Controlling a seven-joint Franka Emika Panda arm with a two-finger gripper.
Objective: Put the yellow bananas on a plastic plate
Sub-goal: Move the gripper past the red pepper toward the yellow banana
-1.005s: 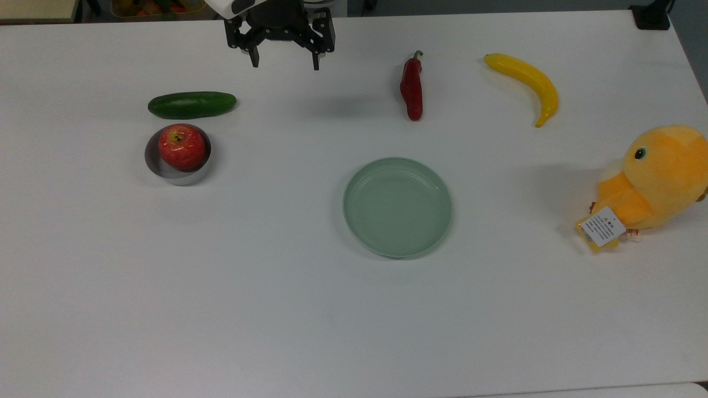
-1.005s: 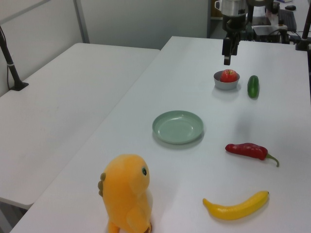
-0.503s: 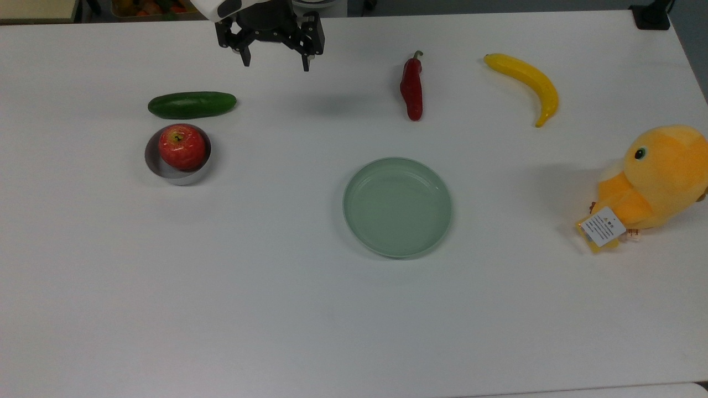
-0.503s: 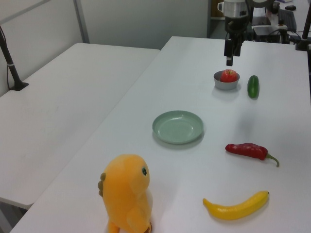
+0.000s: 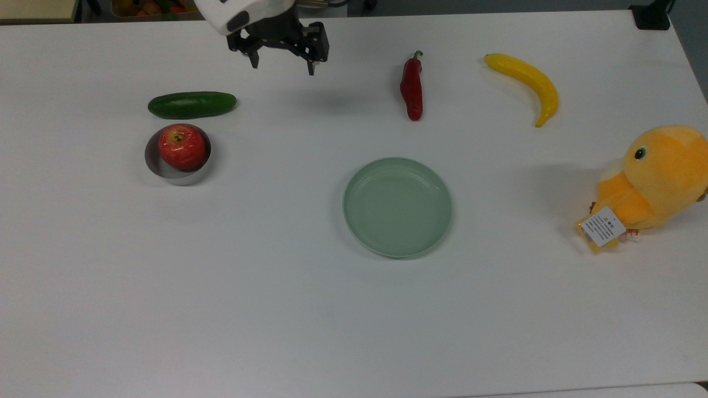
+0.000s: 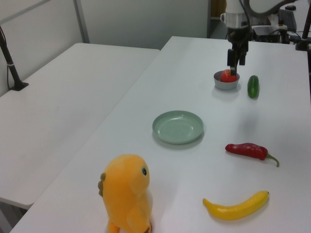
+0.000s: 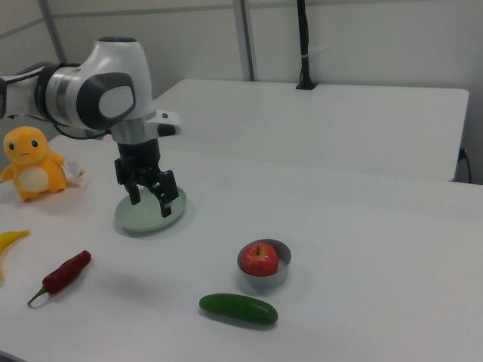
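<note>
yellow banana [image 5: 525, 84] lying on white table [image 5: 276, 304], well apart from gripper [image 5: 282, 62] at the top view's left, fingers spread and holding nothing, plate [image 5: 397, 207] bare

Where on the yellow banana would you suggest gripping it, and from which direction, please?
Grip the yellow banana at its thick middle, coming straight down, jaws spanning its narrow width. It lies flat on the table with free space around it, and its ends taper. The gripper is open.

Items counted on the white table [image 5: 276, 309]: one yellow banana [image 5: 528, 83], one plastic plate [image 5: 397, 207], one red chili pepper [image 5: 412, 88], one cucumber [image 5: 191, 105], one red apple [image 5: 182, 146], one metal bowl [image 5: 177, 172], one plush duck [image 5: 658, 177].
</note>
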